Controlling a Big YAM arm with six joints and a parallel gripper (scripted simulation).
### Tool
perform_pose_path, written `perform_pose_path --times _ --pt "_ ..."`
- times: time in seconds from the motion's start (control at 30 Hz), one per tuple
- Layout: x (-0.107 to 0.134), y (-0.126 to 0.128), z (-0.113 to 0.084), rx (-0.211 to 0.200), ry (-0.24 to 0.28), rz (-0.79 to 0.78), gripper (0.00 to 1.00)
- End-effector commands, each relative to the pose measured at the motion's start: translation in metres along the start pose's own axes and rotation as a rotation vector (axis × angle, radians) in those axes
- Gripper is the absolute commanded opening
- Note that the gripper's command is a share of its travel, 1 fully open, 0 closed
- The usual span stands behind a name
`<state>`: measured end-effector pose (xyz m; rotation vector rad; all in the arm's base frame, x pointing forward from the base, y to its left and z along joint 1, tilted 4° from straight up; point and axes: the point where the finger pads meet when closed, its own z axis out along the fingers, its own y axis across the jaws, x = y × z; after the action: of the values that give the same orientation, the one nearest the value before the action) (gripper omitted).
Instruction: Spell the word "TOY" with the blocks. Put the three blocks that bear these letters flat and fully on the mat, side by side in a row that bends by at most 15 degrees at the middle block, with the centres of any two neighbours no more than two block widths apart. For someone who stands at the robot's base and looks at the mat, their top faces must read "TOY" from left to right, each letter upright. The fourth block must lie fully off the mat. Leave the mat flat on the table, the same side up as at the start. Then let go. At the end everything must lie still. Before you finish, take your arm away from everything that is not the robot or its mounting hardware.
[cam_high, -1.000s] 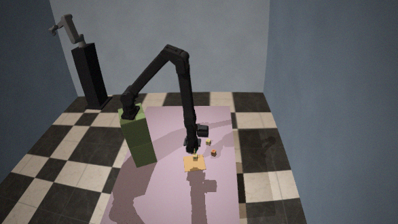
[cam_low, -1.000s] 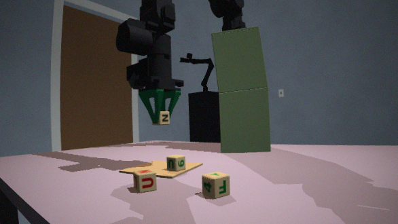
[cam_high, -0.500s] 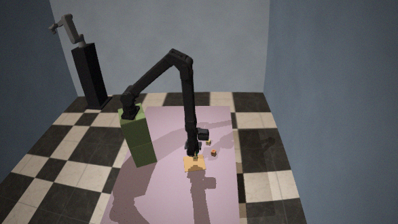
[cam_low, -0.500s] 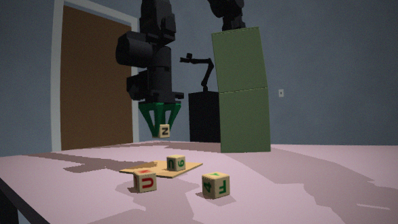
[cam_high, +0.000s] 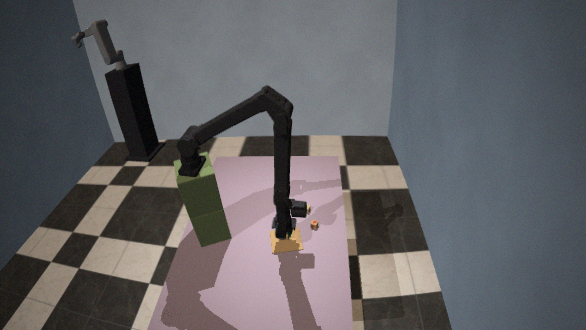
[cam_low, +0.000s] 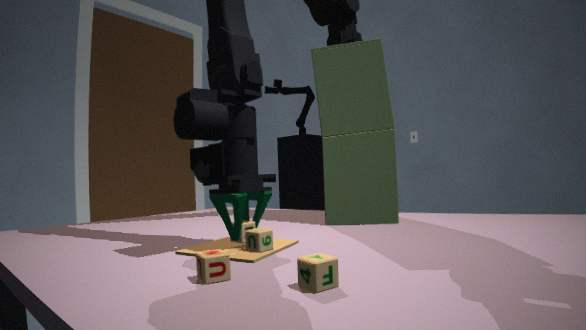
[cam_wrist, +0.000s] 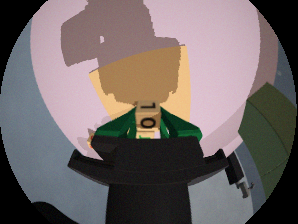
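Your robot is 1 matte black arm (cam_high: 282, 165) (cam_low: 227, 45), its long, straight links joined by chunky, rounded housings. Toward its far end you have 1 fat, barrel-like black housing (cam_low: 202, 114) and a smaller, boxy one. Below a wide black crosspiece (cam_low: 242, 182) (cam_wrist: 150, 162), your gripper (cam_low: 245, 235) (cam_wrist: 148, 110) has dark green fingers (cam_low: 223, 212), shaped as open triangular frames narrowing toward their tips.

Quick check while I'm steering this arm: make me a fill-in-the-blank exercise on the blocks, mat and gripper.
The gripper has fingers coloured ____.
The held block shows the wrist camera the round black letter ____.
The red-U block lies ____ the mat.
The green-F block also shows the green digit ____.

Missing words: green; O; off; 4
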<state>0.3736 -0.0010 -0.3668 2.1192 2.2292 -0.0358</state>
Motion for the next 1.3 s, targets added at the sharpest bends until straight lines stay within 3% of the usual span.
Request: perform_pose_path --times 0.0,1.27 --pt "-0.007 0.007 0.007 -0.018 -0.005 0.006 0.26" --pt "-0.010 -0.005 0.009 -0.002 -0.003 0.006 0.26"
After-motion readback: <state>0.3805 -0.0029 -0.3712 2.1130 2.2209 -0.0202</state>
